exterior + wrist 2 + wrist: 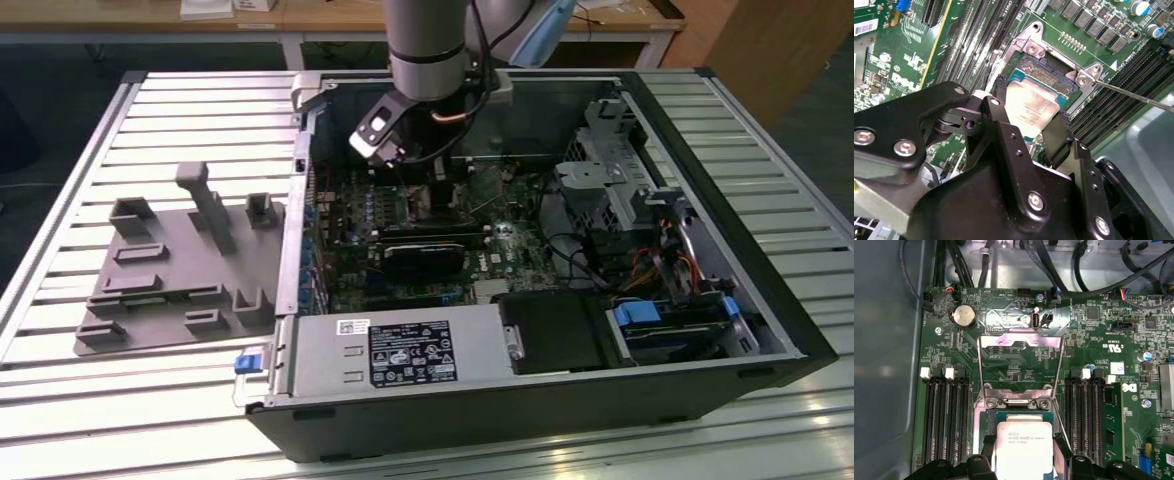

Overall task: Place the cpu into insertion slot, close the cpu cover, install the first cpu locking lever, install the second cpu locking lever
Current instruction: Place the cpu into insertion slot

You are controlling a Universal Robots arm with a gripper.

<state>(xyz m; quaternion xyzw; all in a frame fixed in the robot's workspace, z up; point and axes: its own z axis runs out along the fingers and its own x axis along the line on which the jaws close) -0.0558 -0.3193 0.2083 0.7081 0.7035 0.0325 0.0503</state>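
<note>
Gripping the chip point(1029, 114) by two opposite edges, the tool point(1031, 102) is clamped on it, one black finger point(1058, 135) on each side. In both wrist views the chip, silver top up, lies over the socket point(1043, 67), whose dark inside shows just past one edge of the chip. I cannot tell whether the chip is fully seated. The cover point(1019, 338) is swung open, lifted clear of the socket. A thin wire lever point(1134, 96) stands free beside the socket. Rows of black memory slots point(946, 415) flank the socket on the green circuit board point(1019, 367). In the exterior view the arm reaches down at the upper middle of the frame into an open computer case point(534, 425). The case lies on a slatted metal counter point(120, 420). A grey holder point(160, 280) sits at the frame's left, beside the case.
</note>
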